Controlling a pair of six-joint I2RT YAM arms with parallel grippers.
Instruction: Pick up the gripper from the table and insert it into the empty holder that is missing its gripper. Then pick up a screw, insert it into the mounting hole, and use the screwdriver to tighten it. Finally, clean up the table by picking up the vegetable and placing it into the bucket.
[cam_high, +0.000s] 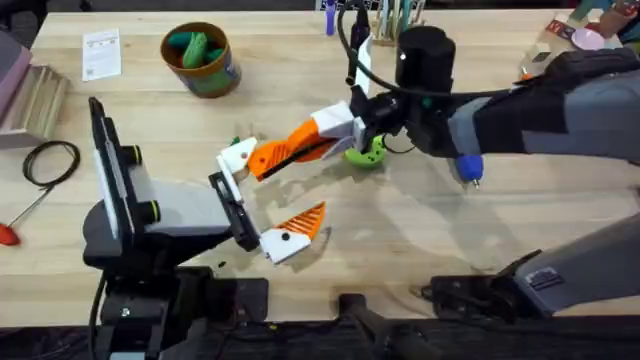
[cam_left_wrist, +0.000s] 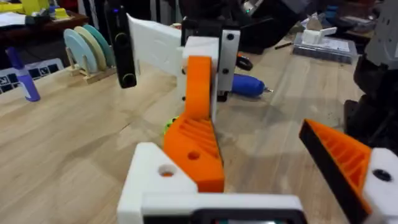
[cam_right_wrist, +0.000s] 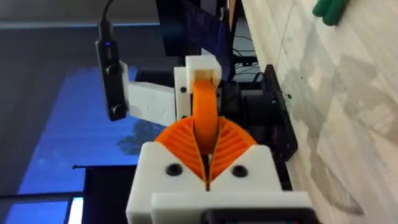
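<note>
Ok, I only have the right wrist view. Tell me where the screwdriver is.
Observer: The screwdriver lies on the table, partly under the right arm.
Operator: Now check the left tool's other finger.
Observer: The left tool is open; that finger carries its own orange pad, well apart from the orange wedge.
Operator: Report the bucket too.
Observer: The bucket stands at the table's far left with something green inside.

Matt ribbed orange plastic gripper (cam_high: 285, 150); pale, smooth wood-grain table (cam_high: 420, 230).
</note>
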